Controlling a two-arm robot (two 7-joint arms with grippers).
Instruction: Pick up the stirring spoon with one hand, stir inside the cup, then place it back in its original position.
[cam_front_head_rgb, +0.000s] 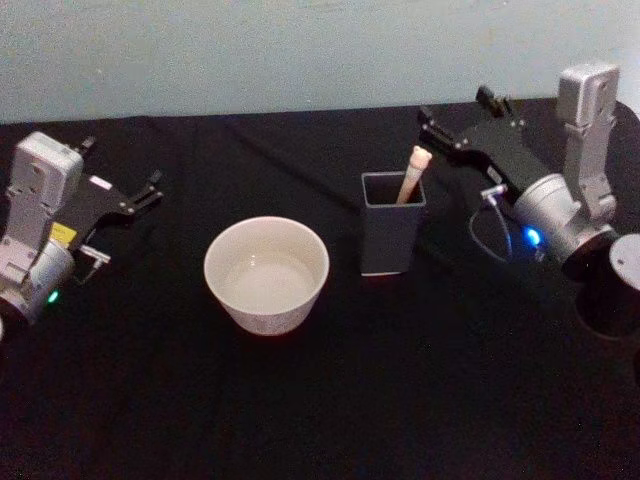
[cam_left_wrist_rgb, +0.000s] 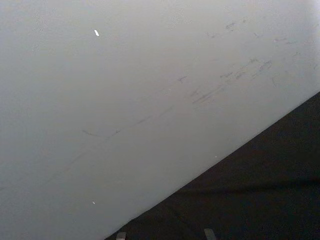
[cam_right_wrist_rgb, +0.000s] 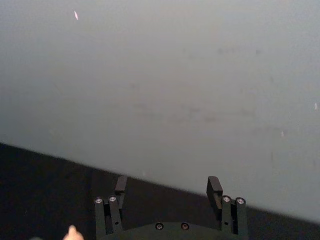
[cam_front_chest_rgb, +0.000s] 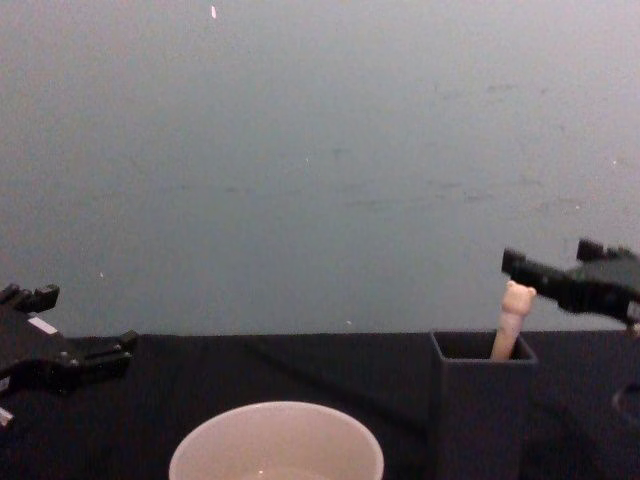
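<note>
Spoon (cam_front_head_rgb: 413, 174) stands in the holder (cam_front_head_rgb: 392, 236), bear end up, leaning toward 1 o'clock. Cup (cam_front_head_rgb: 266, 274) sits just beside the holder at its 9 o'clock. R gripper (cam_front_head_rgb: 455, 113) hovers near the spoon top at 2 o'clock — fingers wide apart, holding nothing. L gripper (cam_front_head_rgb: 152, 187) sits well off at the cup's 10 o'clock — fingers wide open.

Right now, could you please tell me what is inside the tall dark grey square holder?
The tall dark grey square holder contains the stirring spoon: its beige, bear-topped handle leans out of the opening towards the right. The holder's walls cover the spoon's dark metal neck and bowl.
</note>
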